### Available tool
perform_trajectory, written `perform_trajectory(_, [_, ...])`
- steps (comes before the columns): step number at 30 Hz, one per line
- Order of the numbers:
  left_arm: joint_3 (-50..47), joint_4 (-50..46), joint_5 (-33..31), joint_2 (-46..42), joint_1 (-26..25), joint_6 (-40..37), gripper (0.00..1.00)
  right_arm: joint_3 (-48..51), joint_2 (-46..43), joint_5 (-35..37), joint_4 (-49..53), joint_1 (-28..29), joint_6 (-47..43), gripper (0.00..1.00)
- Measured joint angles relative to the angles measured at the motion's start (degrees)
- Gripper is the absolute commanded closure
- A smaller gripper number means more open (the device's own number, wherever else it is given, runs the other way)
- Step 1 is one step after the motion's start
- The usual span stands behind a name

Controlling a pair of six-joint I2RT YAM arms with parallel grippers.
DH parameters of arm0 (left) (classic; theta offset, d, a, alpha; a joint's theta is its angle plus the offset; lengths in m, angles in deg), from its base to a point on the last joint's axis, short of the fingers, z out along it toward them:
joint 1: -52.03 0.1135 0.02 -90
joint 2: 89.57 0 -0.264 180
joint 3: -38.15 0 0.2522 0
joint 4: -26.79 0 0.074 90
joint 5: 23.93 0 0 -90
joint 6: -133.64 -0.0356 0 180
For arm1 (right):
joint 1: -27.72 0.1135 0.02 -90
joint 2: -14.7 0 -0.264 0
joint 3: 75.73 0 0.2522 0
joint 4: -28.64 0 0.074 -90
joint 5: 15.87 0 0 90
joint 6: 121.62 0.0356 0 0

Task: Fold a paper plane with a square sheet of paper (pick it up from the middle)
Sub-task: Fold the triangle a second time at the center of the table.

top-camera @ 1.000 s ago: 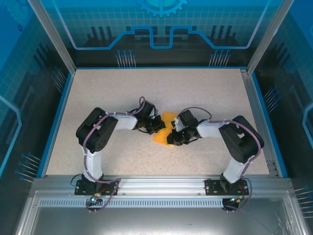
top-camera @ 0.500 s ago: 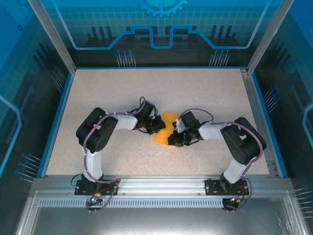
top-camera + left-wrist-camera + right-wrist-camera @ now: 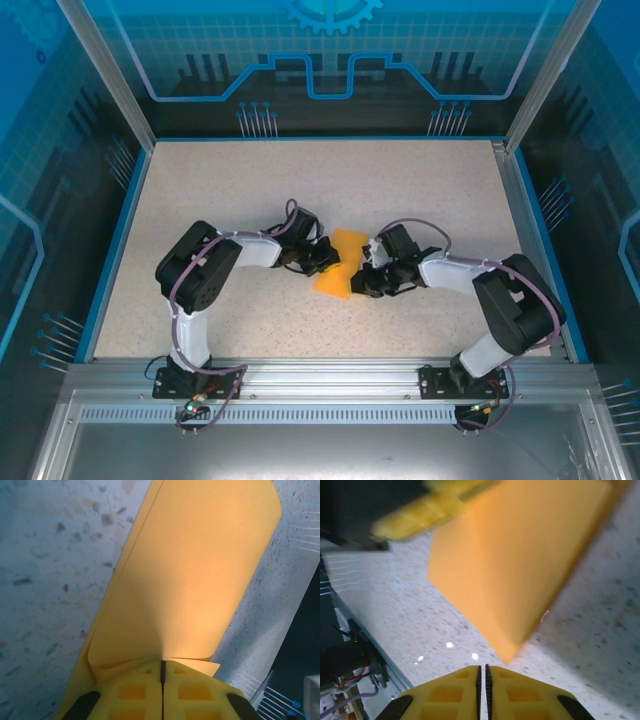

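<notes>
The left jaws are clamped on the folded sheet of paper (image 3: 190,570), which stretches ahead of them over the table (image 3: 45,555). The right jaws, slightly open and empty, have drawn back; the sheet now lies just ahead of them, but this crease is not finished yet.

Arms (image 3: 250,248) white-black; purple cables (image 3: 176,300); yellow ribbed claw fingers (image 3: 117,696).

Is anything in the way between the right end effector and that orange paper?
Nothing visible. Only bare speckled tabletop lies between the slightly open right end effector and the folded bright-orange paper sheet, which the left end effector grips at its other side.
</notes>
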Motion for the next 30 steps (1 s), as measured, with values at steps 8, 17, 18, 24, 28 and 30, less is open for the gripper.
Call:
perform_trajectory(8, [-0.4, 1.4, -0.9, 0.0, -1.5, 1.5, 0.94, -4.1, 4.0, 0.4, -1.9, 1.8, 2.7, 0.87])
perform_trajectory(17, [-0.4, 1.3, -0.9, -0.1, -1.5, 1.2, 0.91, -2.3, 9.4, 2.2, -4.2, 2.3, 3.7, 0.91])
perform_trajectory(18, [-0.4, 1.1, -1.0, -0.2, -1.5, 1.0, 0.91, -1.9, 9.4, 2.0, -4.9, 2.3, 3.7, 0.92])
perform_trajectory(24, [-0.4, 0.3, -1.5, -0.4, -1.2, 0.5, 0.90, -0.4, 9.4, 0.4, -7.5, 1.5, 3.5, 0.96])
perform_trajectory(28, [-0.2, -0.4, -0.8, -0.3, -0.5, -0.4, 0.90, -0.4, 9.4, 0.3, -7.6, 1.5, 3.1, 0.97])
perform_trajectory(30, [0.5, -1.6, -0.9, -0.3, -0.1, -0.8, 0.90, -0.4, 9.4, 0.3, -7.6, 1.5, 2.7, 0.97])
